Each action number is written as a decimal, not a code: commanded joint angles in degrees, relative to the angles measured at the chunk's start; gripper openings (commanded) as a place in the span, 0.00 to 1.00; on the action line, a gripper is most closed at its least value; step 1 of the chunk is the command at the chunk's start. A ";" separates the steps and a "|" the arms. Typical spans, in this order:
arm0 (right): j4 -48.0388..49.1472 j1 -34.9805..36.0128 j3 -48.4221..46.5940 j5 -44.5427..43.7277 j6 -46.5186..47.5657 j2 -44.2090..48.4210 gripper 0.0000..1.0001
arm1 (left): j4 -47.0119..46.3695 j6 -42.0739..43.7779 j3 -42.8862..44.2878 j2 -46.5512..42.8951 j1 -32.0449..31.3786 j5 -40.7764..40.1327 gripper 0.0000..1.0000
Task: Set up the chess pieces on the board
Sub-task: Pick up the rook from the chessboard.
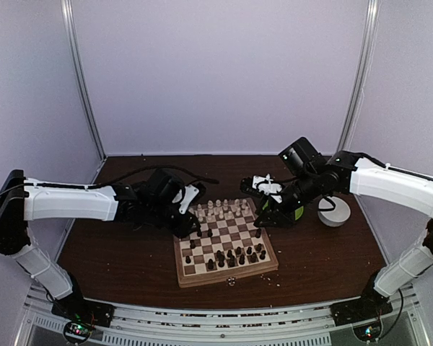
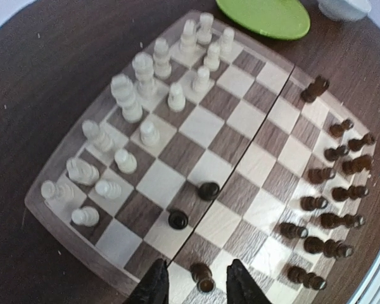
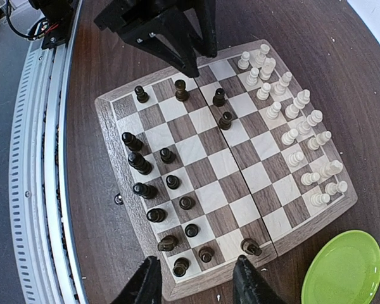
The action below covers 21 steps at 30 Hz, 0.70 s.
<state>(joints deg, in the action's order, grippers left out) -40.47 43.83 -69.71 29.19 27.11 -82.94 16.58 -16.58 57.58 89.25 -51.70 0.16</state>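
So, left tool [image 2: 197, 284]: released, dark pawn [image 2: 202, 276] sits free between the jaws
right tool [image 3: 197, 278]: spread, empty
my plan: I'd lift straight up without clipping it

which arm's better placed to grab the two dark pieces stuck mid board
Left. The left gripper hangs open beside the two dark pieces; the right gripper is across the board.
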 commanded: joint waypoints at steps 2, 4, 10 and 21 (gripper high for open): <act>-0.03 -0.42 0.62 -1.15 0.95 0.93 0.39 | 13.34 -0.52 5.03 3.74 0.31 0.49 0.33; -0.04 -0.35 0.67 -1.11 1.05 0.95 0.39 | 13.42 -0.48 5.46 4.20 0.21 0.67 0.33; -0.20 -0.48 0.83 -1.06 1.34 1.10 0.39 | 12.95 -0.43 6.24 6.49 0.20 2.81 0.33; -0.27 -0.59 0.98 -1.15 1.70 1.39 0.39 | 12.86 -0.03 8.57 10.00 -0.06 4.26 0.22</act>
<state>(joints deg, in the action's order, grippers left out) -40.53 43.64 -69.23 28.64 28.32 -82.91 29.82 -16.64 64.10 98.17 -51.70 3.31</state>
